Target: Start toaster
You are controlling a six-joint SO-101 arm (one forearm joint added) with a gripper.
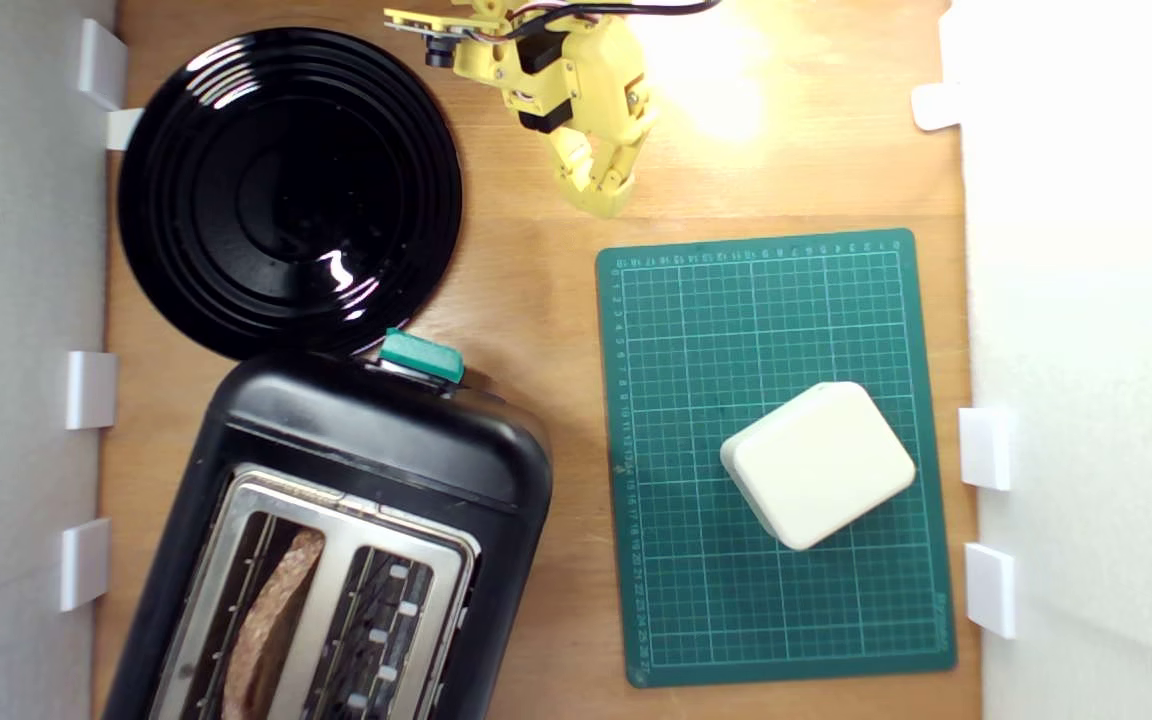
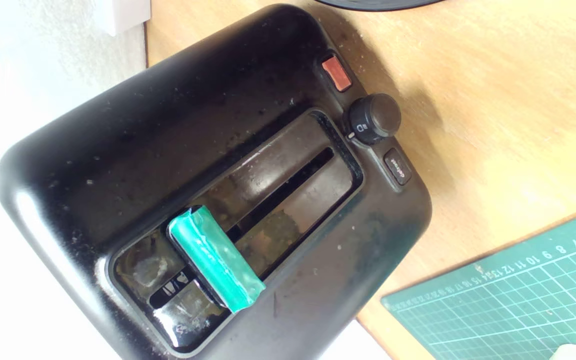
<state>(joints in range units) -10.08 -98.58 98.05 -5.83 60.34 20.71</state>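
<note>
The black toaster (image 1: pixel 366 470) lies at the lower left of the exterior view, with a silver top plate and a brown slice of bread (image 1: pixel 271 620) in one slot. Its teal-green lever knob (image 1: pixel 422 356) sticks out of the end face that faces the arm. In the wrist view the toaster (image 2: pixel 168 130) fills the frame, and the lever knob (image 2: pixel 215 260) sits at the end of its slot farthest from the dial (image 2: pixel 373 119). My yellow gripper (image 1: pixel 604 200) hangs well apart from the toaster, at the top centre of the exterior view. Its fingers are together, holding nothing.
A round black plate (image 1: pixel 286 190) lies just behind the toaster. A green cutting mat (image 1: pixel 696 400) carries a white rounded block (image 1: pixel 821 462) on the exterior view's right. White walls with small white brackets (image 1: pixel 91 388) edge the wooden table. A red button (image 2: pixel 336 73) sits beside the dial.
</note>
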